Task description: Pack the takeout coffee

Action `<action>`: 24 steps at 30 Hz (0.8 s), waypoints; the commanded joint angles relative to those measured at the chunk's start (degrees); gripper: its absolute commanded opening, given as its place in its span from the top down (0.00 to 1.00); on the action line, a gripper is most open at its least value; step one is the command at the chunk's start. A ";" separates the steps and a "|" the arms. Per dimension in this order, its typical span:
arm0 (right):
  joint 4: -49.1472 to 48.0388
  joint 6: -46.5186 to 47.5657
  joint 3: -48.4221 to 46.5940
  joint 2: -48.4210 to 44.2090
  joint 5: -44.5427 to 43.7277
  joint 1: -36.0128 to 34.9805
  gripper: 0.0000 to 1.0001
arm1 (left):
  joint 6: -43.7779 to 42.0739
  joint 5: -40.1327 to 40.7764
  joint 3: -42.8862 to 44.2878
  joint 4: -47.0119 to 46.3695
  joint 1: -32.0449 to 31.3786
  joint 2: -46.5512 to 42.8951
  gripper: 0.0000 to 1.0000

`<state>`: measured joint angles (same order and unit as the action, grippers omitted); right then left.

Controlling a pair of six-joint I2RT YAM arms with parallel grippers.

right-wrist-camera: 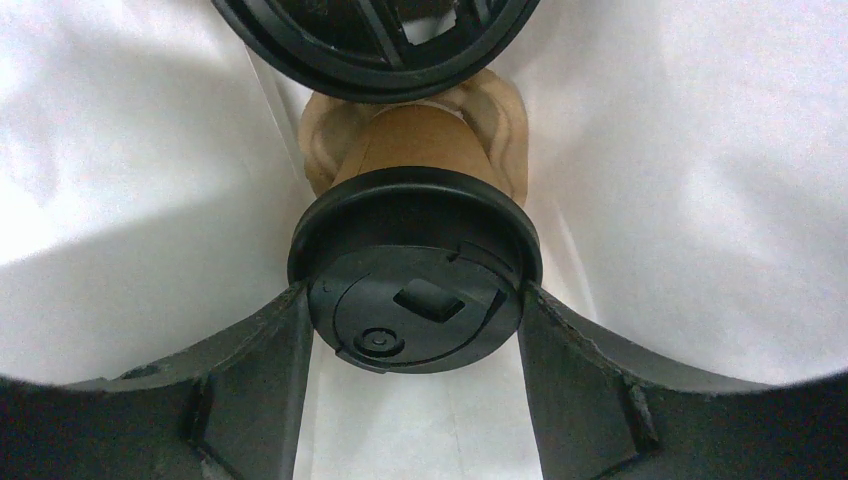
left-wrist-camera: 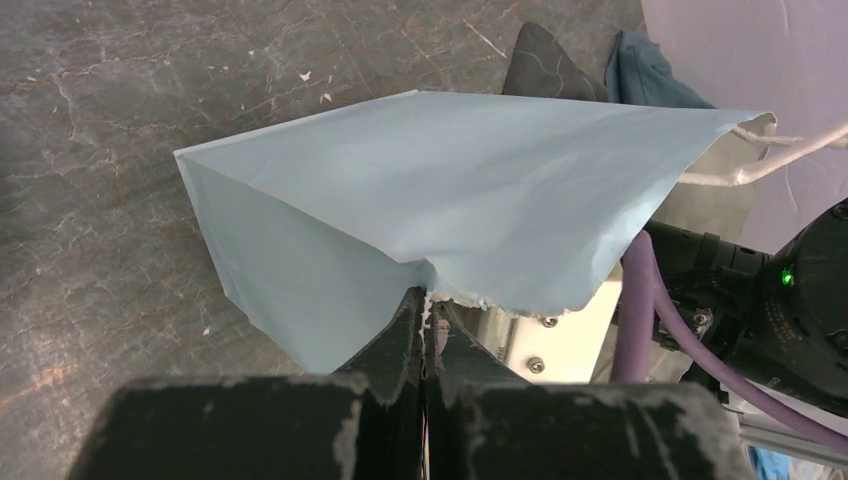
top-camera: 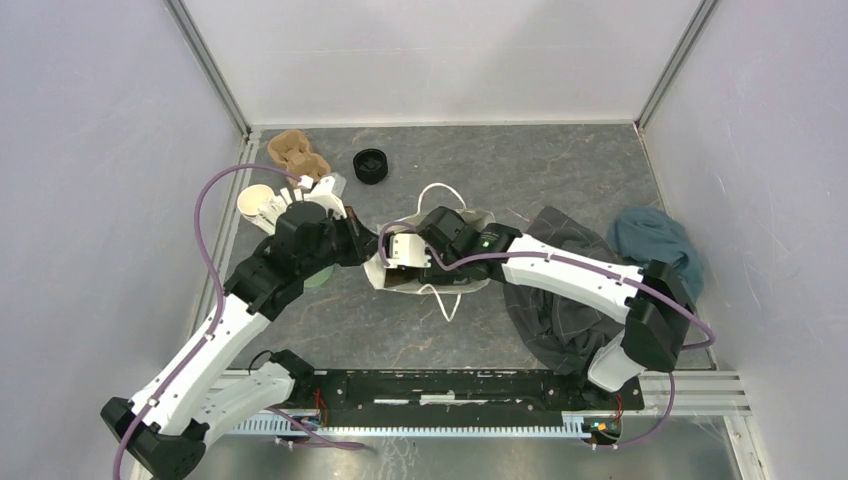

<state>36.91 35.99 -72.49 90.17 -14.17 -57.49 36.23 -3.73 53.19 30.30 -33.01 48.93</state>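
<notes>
Left gripper: jaws pinched flat on the torn rim of the light blue paper carrier bag with cord handles. Judged purpose: to hold the mouth up and open, so that the other arm has room inside. In the top view the bag sits mid-table, and both arms meet at it. Right gripper is down inside the bag, with white walls on both sides of it. Its fingers are set wide, and each touches an opposite side of the lid rim of a small brown paper cup with a round black plastic sip lid. I read this as a grip on the cup, taken at the lid because that is the widest and stiffest part. The cup stands upright with its base in a socket of a tan moulded-pulp cup tray on the bag floor. Judged reason for the tray: it keeps the cups from tipping when the bag is carried. A second round black lid shows at the top edge of the right wrist view; the cup beneath it is hidden, so I cannot tell whether it is seated. Outside the bag are a spare brown pulp tray and a stack of black lids. Judgement: packing is nearly done.
</notes>
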 commanded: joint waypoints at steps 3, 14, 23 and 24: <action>4.38 -4.01 -5.82 3.00 3.61 -0.48 1.00 | 2.82 -1.60 7.35 6.83 -0.21 4.06 0.98; 10.91 -4.61 -12.73 10.77 8.98 -0.47 1.00 | 2.19 6.42 15.13 14.98 -0.01 10.66 0.98; 12.14 -2.71 -14.87 14.22 13.90 1.13 1.00 | -0.20 10.44 18.82 18.09 0.32 14.79 0.96; 12.20 -2.66 -14.92 14.56 14.04 1.48 1.00 | -0.46 11.06 19.25 18.38 0.32 14.98 0.94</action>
<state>48.64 34.00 -86.17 101.75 -7.57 -56.07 36.62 6.20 68.93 49.65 -32.34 62.98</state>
